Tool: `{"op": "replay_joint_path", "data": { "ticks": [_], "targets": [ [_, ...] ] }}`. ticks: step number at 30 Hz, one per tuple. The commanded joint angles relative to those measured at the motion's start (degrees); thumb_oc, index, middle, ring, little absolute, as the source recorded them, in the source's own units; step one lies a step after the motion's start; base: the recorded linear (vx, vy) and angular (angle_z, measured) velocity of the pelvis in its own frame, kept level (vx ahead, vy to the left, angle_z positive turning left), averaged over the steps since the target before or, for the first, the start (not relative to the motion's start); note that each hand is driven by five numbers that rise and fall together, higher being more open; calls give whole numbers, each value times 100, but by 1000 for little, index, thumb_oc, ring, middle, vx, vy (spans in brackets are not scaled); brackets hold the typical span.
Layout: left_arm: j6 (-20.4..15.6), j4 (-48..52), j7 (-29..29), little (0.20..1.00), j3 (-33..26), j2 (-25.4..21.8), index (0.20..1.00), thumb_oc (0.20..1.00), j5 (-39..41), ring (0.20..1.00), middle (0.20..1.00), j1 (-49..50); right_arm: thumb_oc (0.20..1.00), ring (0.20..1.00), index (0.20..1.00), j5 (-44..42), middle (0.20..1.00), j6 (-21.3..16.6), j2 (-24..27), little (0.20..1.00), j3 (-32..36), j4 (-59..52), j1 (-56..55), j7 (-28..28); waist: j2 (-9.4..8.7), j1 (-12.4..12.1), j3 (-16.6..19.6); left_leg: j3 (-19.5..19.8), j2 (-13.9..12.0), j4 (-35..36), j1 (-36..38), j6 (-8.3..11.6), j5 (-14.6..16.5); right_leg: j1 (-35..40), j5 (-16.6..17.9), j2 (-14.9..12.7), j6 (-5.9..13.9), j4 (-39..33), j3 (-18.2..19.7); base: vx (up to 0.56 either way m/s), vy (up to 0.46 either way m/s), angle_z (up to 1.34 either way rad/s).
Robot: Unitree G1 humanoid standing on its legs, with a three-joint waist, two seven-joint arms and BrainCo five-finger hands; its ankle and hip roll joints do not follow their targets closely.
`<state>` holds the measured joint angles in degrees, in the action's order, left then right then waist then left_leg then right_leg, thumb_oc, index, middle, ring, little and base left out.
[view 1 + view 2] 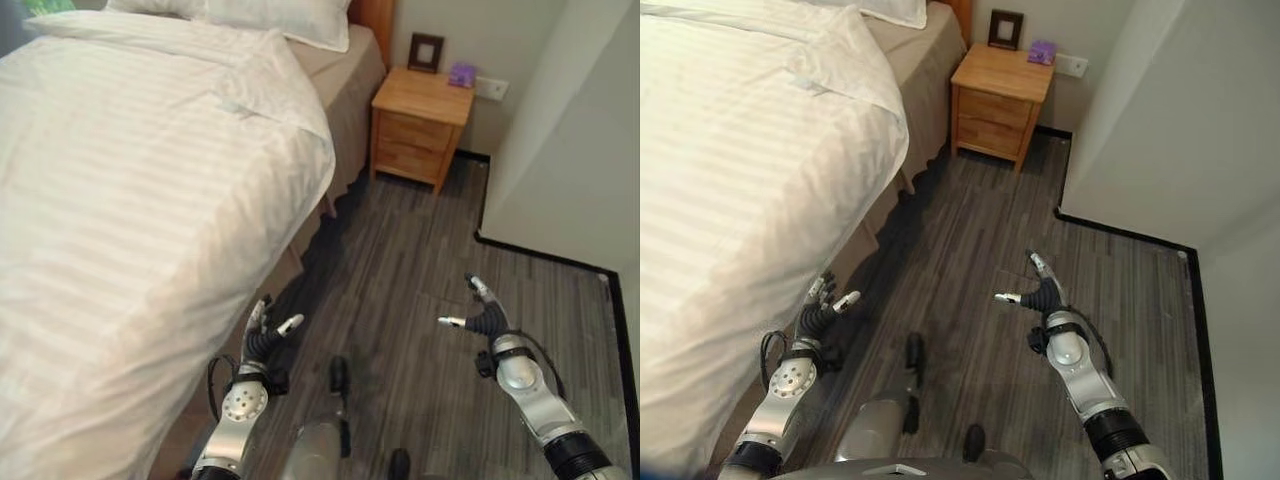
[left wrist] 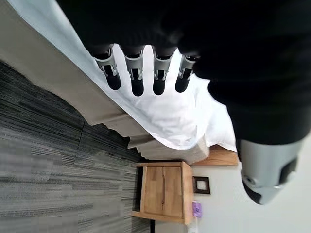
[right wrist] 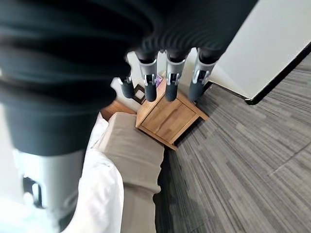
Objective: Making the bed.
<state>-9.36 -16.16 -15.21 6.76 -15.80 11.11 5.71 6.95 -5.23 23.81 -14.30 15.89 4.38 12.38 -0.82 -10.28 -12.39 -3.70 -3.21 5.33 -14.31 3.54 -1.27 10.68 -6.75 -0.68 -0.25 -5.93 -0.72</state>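
A white striped duvet [image 1: 130,200] covers the bed and hangs over its near side, above a beige bed skirt [image 1: 350,110]. White pillows [image 1: 290,20] lie at the head. My left hand [image 1: 262,335] hovers low beside the bed's hanging edge, fingers [image 2: 137,77] straight and holding nothing. My right hand [image 1: 483,315] is out over the dark floor, well away from the bed, fingers [image 3: 171,80] straight, thumb spread, also empty.
A wooden nightstand [image 1: 420,125] stands by the bed's head with a small picture frame [image 1: 426,52] and a purple item [image 1: 461,74] on it. A white wall [image 1: 570,130] with black skirting closes the right side. Grey plank floor [image 1: 400,300] lies between.
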Motion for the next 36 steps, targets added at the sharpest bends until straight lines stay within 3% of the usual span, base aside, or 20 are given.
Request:
{"op": "replay_joint_path", "data": {
  "ticks": [1, 3, 5, 8, 11, 13, 14, 15, 17, 20, 23, 26, 27, 28, 29, 30, 32, 34, 35, 36],
  "targets": [
    [-238, 617, 35, 1000, 98, -323, 1000, 1000, 87, 1000, 1000, -63, 1000, 1000, 1000, 355, 1000, -243, -161, 1000, -9, -515, 57, -40, -510, -114, 186, -29, 364, -297, -227, -382, -751, 905, -844, 162, 335, 720, -78, 522, 194, -103],
    [-183, 558, 19, 1000, 167, -425, 1000, 1000, -4, 1000, 1000, -164, 1000, 1000, 1000, 431, 1000, -274, -288, 1000, -87, -537, 11, -46, -717, -98, 172, -98, 417, -352, 52, -538, -465, 632, -346, 171, 815, 1794, -143, 519, 212, -65],
    [-134, 554, -26, 1000, 217, -574, 1000, 1000, -119, 1000, 1000, -280, 1000, 1000, 1000, 478, 1000, -280, -379, 1000, -176, -552, 78, -68, -653, 49, 94, -178, 341, -210, 607, -628, -225, -92, 714, -1, 1394, 3245, -450, 442, 225, -34],
    [-147, 648, -50, 1000, 214, -758, 1000, 1000, -218, 1000, 1000, -410, 1000, 1000, 1000, 498, 1000, -269, -486, 1000, -182, -589, 116, -111, -296, 246, 60, -218, 55, -33, 1227, -692, 41, -843, 1245, -480, 1525, 4297, -1346, 480, 249, -30],
    [-138, 786, -41, 1000, 212, -811, 1000, 1000, -281, 1000, 1000, -459, 1000, 1000, 1000, 514, 1000, -253, -463, 1000, -125, -709, 54, -109, -152, 469, -32, -173, 22, -33, 1551, -647, 268, -1360, 724, -649, 1251, 4217, -1783, 412, 148, 7],
    [-137, 893, -10, 1000, 185, -829, 1000, 1000, -309, 1000, 1000, -438, 1000, 1000, 1000, 496, 1000, -259, -426, 1000, -67, -801, -23, -108, -82, 644, -77, -184, -7, -33, 1869, -557, 443, -1570, 394, -653, 1113, 3310, -2037, 641, 56, 30],
    [-152, 927, 39, 1000, 134, -828, 1000, 1000, -350, 1000, 1000, -361, 1000, 1000, 1000, 466, 1000, -258, -432, 1000, -26, -826, -120, -93, -86, 704, -65, -182, -38, -33, 2170, -426, 694, -1632, 209, -711, 934, 1899, -2139, 372, -62, 19],
    [-152, 929, 39, 1000, 134, -828, 1000, 1000, -350, 1000, 1000, -359, 1000, 1000, 1000, 466, 1000, -257, -432, 1000, -25, -830, -122, -93, -80, 709, -59, -177, -48, -33, 2160, -422, 681, -1611, 250, -691, 926, 1837, -2152, 783, -138, 6],
    [-158, 828, 67, 1000, -60, -824, 1000, 1000, -417, 1000, 1000, -379, 1000, 1000, 1000, 498, 1000, -197, -481, 1000, 7, -821, -214, -81, -22, 781, -4, -111, -244, -33, 2560, -206, 1025, -1999, 730, -1061, 1019, 264, -2052, 617, -117, 10],
    [-176, 720, 61, 1000, -157, -788, 1000, 1000, -505, 1000, 1000, -370, 1000, 1000, 1000, 560, 1000, -163, -503, 1000, 40, -921, -356, -113, 122, 851, 26, -136, -463, -33, 2929, -95, 1285, -2323, 908, -1293, 1134, 133, -1873, 695, -93, 26],
    [-221, 498, 98, 1000, -68, -699, 1000, 1000, -475, 1000, 1000, -288, 1000, 1000, 1000, 561, 1000, -164, -460, 1000, 105, -999, -782, -244, 12, 1108, 190, 259, -698, -217, 3462, 55, 1652, -2067, 1182, -1257, 1138, 277, -1012, 841, -214, 61],
    [-229, 444, 105, 1000, -85, -627, 1000, 1000, -408, 1000, 1000, -105, 1000, 1000, 1000, 458, 1000, -176, -373, 1000, 84, -870, -755, -286, 178, 1173, 323, 383, -1020, -827, 3388, 238, 1238, -1939, 1108, -980, 1017, 459, -1014, 511, -253, 87],
    [-216, 430, 119, 1000, -139, -487, 1000, 1000, -66, 1000, 1000, 4, 1000, 1000, 1000, 421, 1000, -208, -264, 1000, -23, -808, -624, -275, 263, 1059, 277, 394, -1251, -2223, 2798, 303, 231, -1578, 872, -680, 673, 410, -1178, 410, -392, 43],
    [-207, 493, 113, 1000, -121, -487, 1000, 1000, -6, 1000, 1000, -7, 1000, 1000, 1000, 323, 1000, -256, -211, 1000, -76, -874, -510, -217, 204, 964, 164, 530, -1255, -3198, 2283, 202, -174, -1349, 791, -620, 476, 320, -1270, 405, -391, 37],
    [-205, 493, 113, 1000, -123, -489, 1000, 1000, -5, 1000, 1000, -13, 1000, 1000, 1000, 322, 1000, -257, -214, 1000, -75, -871, -503, -217, 186, 992, 176, 568, -1234, -3226, 2225, 200, -184, -1367, 805, -643, 474, 312, -1294, 430, -417, 6],
    [-228, 573, 122, 1000, -85, -513, 1000, 1000, -25, 1000, 1000, -34, 1000, 1000, 1000, 194, 1000, -276, -129, 1000, -81, -982, -287, -177, -26, 844, 37, 260, -1309, -4070, 1712, -126, -66, -915, 596, -524, 267, 132, -1309, 427, -329, -4],
    [-220, 596, 120, 1000, -71, -517, 1000, 1000, -11, 1000, 1000, -70, 1000, 1000, 1000, 179, 1000, -276, -69, 1000, -81, -969, -160, -177, -100, 719, -42, 180, -1266, -4357, 1445, -192, 192, -763, 496, -517, 244, 93, -1280, 349, -208, -18],
    [-223, 666, 154, 1000, 8, -472, 1000, 1000, -76, 1000, 1000, -177, 1000, 1000, 1000, 247, 1000, -234, 36, 1000, -110, -954, 140, -228, -195, 414, -170, 40, -572, -4056, 653, -215, 913, -437, 205, -519, 288, 93, -1185, 395, -32, -57],
    [-222, 666, 154, 1000, 8, -472, 1000, 1000, -77, 1000, 1000, -182, 1000, 1000, 1000, 247, 1000, -235, 35, 1000, -108, -952, 144, -228, -218, 412, -165, 26, -546, -4026, 651, -227, 888, -453, 212, -546, 294, 93, -1181, 591, 2, -58],
    [-254, 737, 217, 1000, 125, -429, 1000, 1000, -105, 1000, 1000, -193, 1000, 1000, 1000, 274, 1000, -251, 46, 1000, -141, -870, 213, -231, -220, 325, -130, -252, -153, -3029, 429, -360, 1011, -249, 19, -425, 318, 93, -1145, 485, 26, -49]
  ]
}}
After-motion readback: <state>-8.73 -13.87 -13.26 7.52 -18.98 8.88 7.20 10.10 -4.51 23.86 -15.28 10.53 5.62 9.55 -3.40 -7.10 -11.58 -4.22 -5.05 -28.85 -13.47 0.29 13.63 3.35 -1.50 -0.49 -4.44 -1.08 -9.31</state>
